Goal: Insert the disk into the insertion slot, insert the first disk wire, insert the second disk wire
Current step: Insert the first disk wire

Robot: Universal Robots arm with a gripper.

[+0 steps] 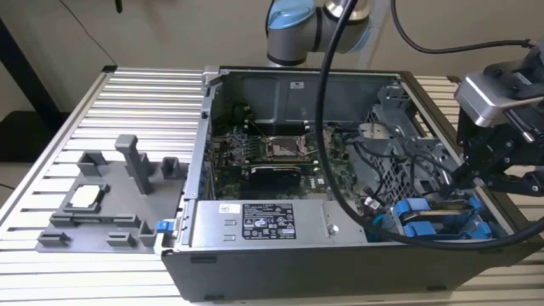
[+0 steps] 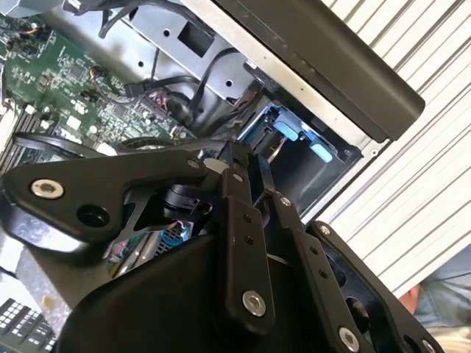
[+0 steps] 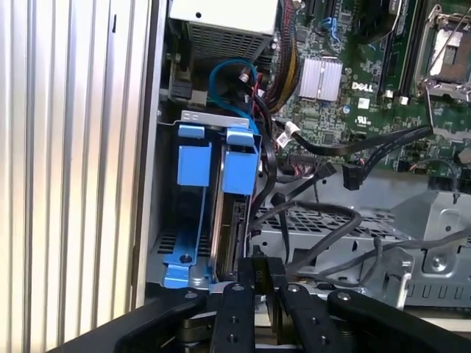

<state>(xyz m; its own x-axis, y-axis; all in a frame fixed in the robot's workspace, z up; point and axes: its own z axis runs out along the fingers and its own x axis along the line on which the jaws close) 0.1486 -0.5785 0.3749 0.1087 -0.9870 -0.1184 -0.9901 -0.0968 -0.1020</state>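
Disk (image 3: 235,220): edge-on in insertion slot (image 3: 206,116), in blue carrier, beside second blue carrier (image 3: 193,158).
Hand (image 3: 263,265): at disk's end, fingers nearly together; can't tell if a wire is pinched.
Cables (image 3: 346,213): loose, draped over perforated cage (image 3: 368,229) near hand.
Tabletop (image 3: 66,184): ribbed metal under case (image 1: 340,268).
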